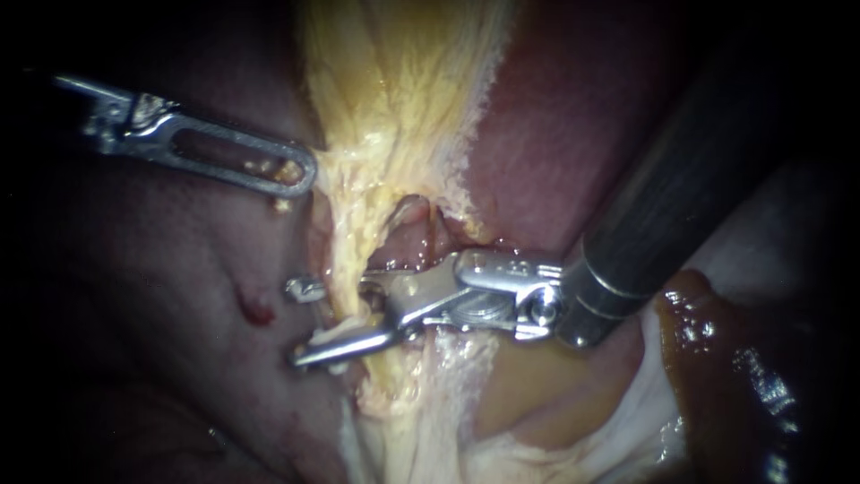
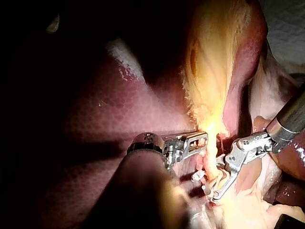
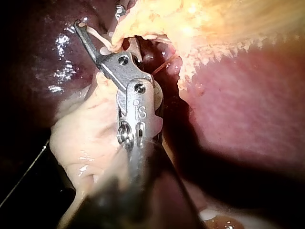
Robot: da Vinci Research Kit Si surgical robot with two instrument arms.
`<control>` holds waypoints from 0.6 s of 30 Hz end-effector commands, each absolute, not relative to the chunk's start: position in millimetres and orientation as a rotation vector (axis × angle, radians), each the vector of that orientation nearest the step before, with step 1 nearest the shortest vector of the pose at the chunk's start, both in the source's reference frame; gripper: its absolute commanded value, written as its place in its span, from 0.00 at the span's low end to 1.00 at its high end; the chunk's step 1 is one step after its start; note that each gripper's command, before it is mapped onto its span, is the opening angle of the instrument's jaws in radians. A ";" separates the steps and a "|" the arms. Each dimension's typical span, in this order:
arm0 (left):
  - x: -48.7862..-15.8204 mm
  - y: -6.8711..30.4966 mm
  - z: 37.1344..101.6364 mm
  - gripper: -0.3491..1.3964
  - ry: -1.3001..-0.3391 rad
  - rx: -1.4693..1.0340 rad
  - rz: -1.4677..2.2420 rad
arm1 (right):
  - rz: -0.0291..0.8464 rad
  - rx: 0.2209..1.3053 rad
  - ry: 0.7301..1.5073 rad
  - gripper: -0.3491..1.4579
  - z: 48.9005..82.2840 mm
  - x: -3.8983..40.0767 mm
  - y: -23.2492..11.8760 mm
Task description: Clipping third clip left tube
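**While the left instrument holds, the right one straddles the left tube**

As the left instrument [image 1: 300, 175] reaches in from the upper left of the endoscope view, its hand is closed on the edge of the yellow fatty tissue [image 1: 394, 99]. Bits of that tissue show through the slot in its upper jaw. It appears to be holding the sheet taut and off to the side.

The right instrument [image 1: 302, 323] comes down from the upper right, and its hand stands open, not yet closed on anything. One jaw runs in front of the tissue toward the lower left. The other passes behind, so only its tip shows beyond. The left tube [image 1: 345, 269], a pale yellow strand dropping from the fatty sheet at the centre of the frame, lies in the gap between the jaws. A pinker strand [image 1: 410, 229] sits just to its right across a small window. The dark liver [image 1: 179, 296] fills the left of the frame.

I judge the step to be placement, with the hand set across the tube but not squeezed. I cannot tell whether a clip sits in the jaws.

The next move seems to call for checking that both jaw tips clear the far side of the tube. The jaws should catch none of the pinker strand and then close squarely across the tube. The left instrument's tension should hold steady throughout.
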State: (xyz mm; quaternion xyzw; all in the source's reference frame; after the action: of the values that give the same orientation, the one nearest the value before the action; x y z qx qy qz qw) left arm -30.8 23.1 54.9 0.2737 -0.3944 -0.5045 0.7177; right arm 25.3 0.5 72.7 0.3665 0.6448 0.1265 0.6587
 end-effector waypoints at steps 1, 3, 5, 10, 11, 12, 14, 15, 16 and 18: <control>-30.7 23.1 54.9 0.00 -0.873 0.606 -1.116 | 0.289 0.830 1.459 0.47 72.6 25.2 0.6; -30.7 23.1 54.9 0.00 -0.873 0.605 -1.116 | 0.292 0.834 1.460 0.47 72.6 25.2 0.6; -30.8 23.1 54.9 0.00 -0.873 0.605 -1.116 | 0.295 0.837 1.460 0.47 72.6 25.1 0.7; -30.8 23.2 54.9 0.00 -0.873 0.605 -1.116 | 0.313 0.856 1.464 0.47 72.4 24.8 1.1; -30.8 23.2 54.9 0.00 -0.873 0.606 -1.116 | 0.317 0.861 1.465 0.47 72.3 24.7 1.3; -30.8 23.2 54.9 0.00 -0.873 0.606 -1.116 | 0.322 0.866 1.467 0.47 72.2 24.6 1.4; -30.8 23.2 54.9 0.00 -0.873 0.606 -1.116 | 0.334 0.873 1.469 0.47 72.0 24.4 1.8; -30.8 23.2 54.9 0.00 -0.873 0.606 -1.116 | 0.342 0.877 1.470 0.47 71.9 24.3 2.0; -30.8 23.2 54.9 0.00 -0.873 0.606 -1.116 | 0.350 0.880 1.472 0.47 71.8 24.3 2.1; -30.8 23.2 54.9 0.00 -0.873 0.606 -1.116 | 0.363 0.886 1.475 0.47 71.6 24.1 2.4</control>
State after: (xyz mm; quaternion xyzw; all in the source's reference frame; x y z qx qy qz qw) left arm -30.8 23.2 54.9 0.2737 -0.3945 -0.5046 0.7175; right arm 24.1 2.6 71.6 0.3882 0.6469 0.1609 0.6363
